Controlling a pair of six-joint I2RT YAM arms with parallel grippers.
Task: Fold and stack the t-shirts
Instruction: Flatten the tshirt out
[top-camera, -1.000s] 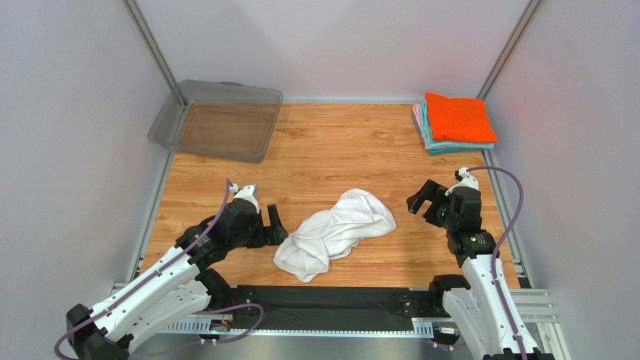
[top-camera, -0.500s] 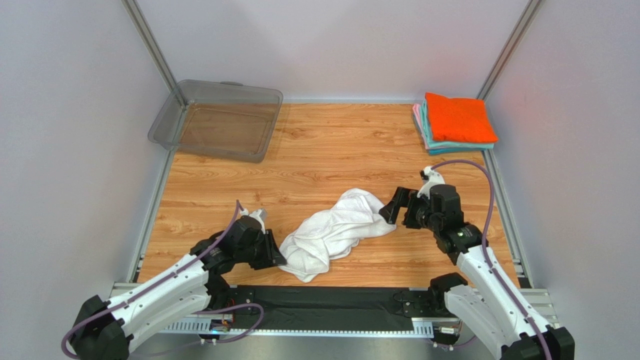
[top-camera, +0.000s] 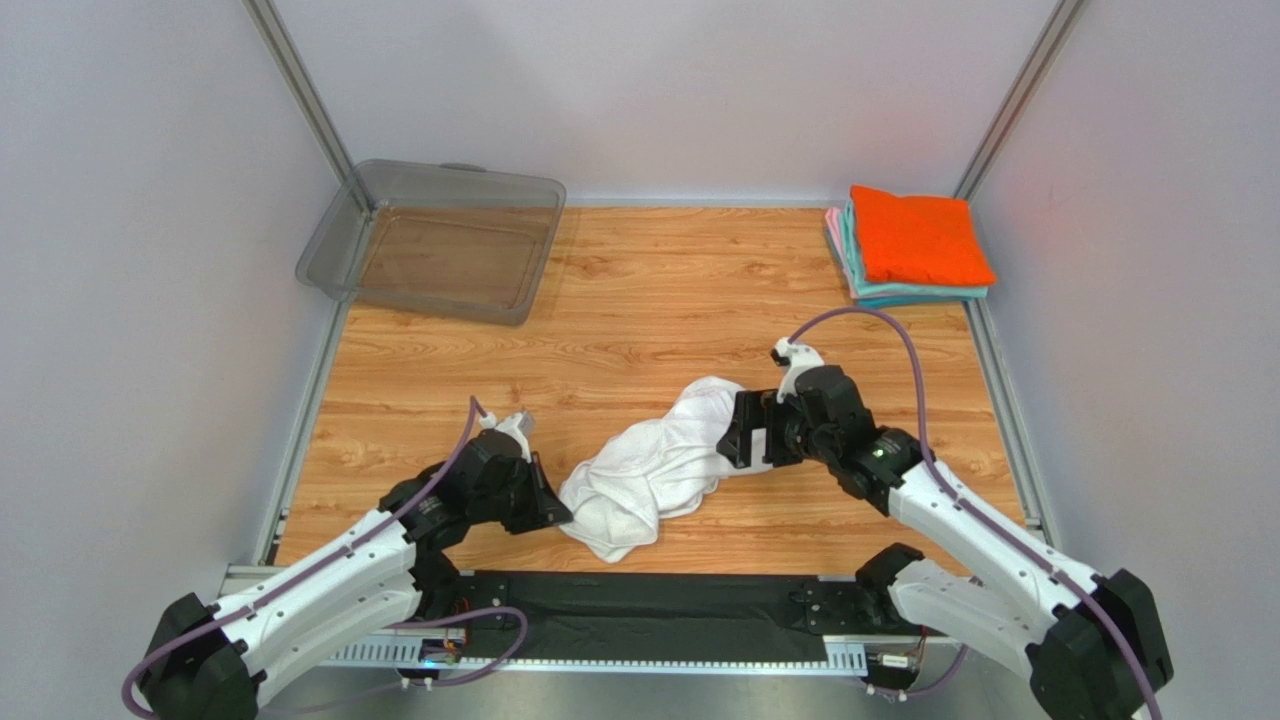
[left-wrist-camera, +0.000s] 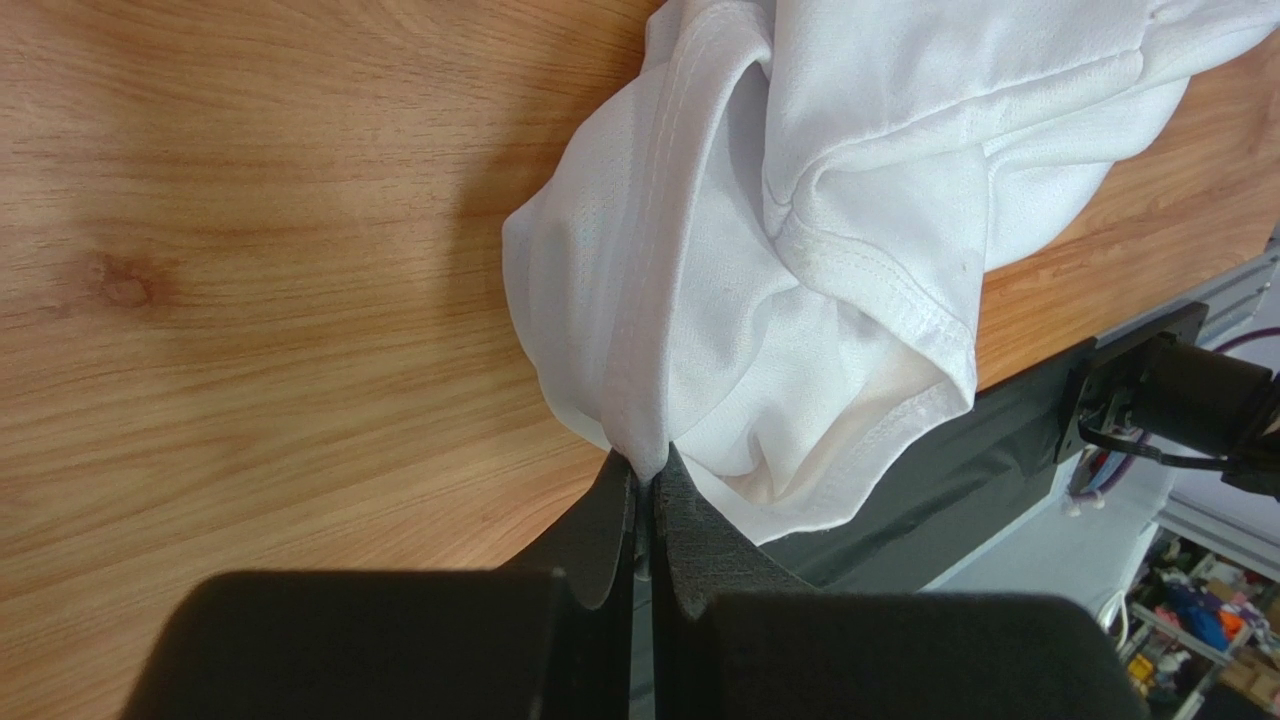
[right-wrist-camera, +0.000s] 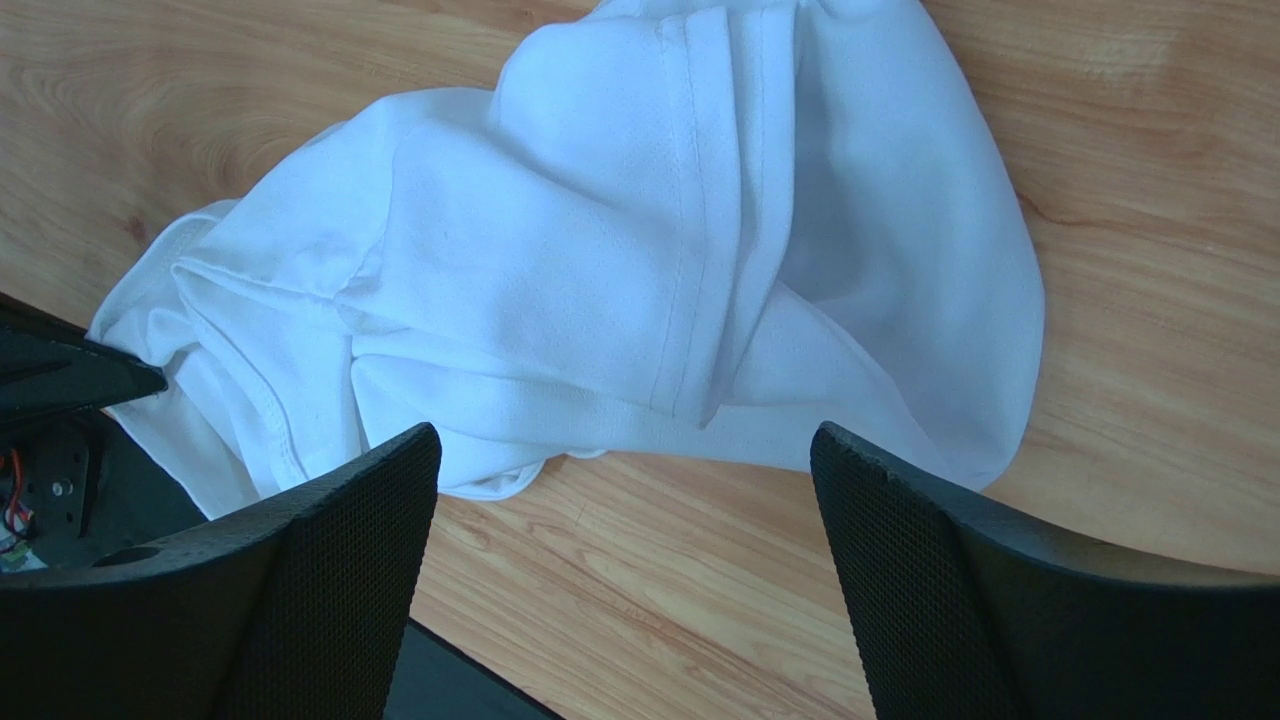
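A crumpled white t-shirt (top-camera: 669, 458) (left-wrist-camera: 781, 225) (right-wrist-camera: 631, 255) lies on the wooden table near the front edge. My left gripper (top-camera: 559, 507) (left-wrist-camera: 649, 473) is shut on a fold of cloth at the shirt's near-left edge. My right gripper (top-camera: 739, 438) (right-wrist-camera: 624, 435) stands open at the shirt's right end, well above the table, with white cloth showing between its fingers. Folded t-shirts (top-camera: 914, 240) are stacked at the back right, orange on top with teal and pink edges showing beneath.
A clear grey plastic bin (top-camera: 436, 240) sits at the back left corner. A black strip (top-camera: 676, 608) runs along the table's near edge, close under the shirt. Metal frame posts and grey walls enclose the table.
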